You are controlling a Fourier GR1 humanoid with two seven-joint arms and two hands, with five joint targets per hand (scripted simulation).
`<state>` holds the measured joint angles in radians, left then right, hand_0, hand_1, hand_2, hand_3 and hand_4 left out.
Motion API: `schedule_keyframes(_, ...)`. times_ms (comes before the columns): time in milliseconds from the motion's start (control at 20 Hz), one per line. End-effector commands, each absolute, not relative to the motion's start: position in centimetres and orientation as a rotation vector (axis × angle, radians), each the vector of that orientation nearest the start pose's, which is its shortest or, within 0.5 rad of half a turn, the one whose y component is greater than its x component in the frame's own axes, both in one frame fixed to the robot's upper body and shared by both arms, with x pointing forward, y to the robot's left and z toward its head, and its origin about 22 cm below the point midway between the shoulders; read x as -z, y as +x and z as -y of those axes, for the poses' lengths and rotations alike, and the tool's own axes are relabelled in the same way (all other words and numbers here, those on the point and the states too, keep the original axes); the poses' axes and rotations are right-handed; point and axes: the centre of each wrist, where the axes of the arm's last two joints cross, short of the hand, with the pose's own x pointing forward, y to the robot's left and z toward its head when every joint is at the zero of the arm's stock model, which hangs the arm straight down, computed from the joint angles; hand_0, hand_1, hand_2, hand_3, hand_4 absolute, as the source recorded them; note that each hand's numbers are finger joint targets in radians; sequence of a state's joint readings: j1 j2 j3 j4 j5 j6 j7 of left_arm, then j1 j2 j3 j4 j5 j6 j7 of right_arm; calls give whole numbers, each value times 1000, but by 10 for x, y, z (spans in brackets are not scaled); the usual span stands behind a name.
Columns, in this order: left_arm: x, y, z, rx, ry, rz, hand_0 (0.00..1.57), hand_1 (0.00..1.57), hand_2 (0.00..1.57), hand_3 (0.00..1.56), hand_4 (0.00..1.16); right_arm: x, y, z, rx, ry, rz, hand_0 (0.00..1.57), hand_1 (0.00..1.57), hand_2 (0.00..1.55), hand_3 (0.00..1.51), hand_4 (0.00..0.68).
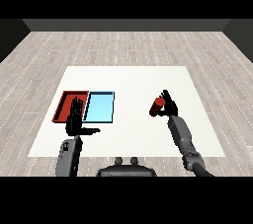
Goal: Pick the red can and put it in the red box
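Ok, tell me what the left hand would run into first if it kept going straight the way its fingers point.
The left hand points away from the robot, fingers straight, over the near edge of the red tray. Going on, it would likely meet that tray first, though its height above it is unclear.

The can (157, 106) is red, with a darker end toward the view's bottom, and sits against the black right hand (169, 105). The forearm (181, 135) behind that hand is grey. The left hand (75, 118) is black too, on a grey forearm (68, 156). Under its fingers lies the red tray (64, 100), dark-rimmed; just to that hand's right is the light blue tray (100, 108). The table (128, 81) is white, the floor (123, 45) pale grey wood planks
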<state>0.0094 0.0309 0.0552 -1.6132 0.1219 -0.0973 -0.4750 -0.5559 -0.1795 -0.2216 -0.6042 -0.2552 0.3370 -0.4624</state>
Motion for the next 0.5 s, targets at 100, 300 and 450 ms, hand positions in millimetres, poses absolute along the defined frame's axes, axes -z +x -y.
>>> schedule_keyframes(100,-9,239,-251,-55,-84,2075,0,0,0,0,0,76,342,268,75,320,1625,0,0,0,0,0)
schedule_keyframes(300,-21,235,-251,-63,-67,2084,0,0,0,0,0,57,355,285,101,332,1615,0,0,0,0,0)
schedule_keyframes(450,-11,242,-262,-46,-93,2075,0,0,0,0,0,66,349,269,81,337,1617,0,0,0,0,0)
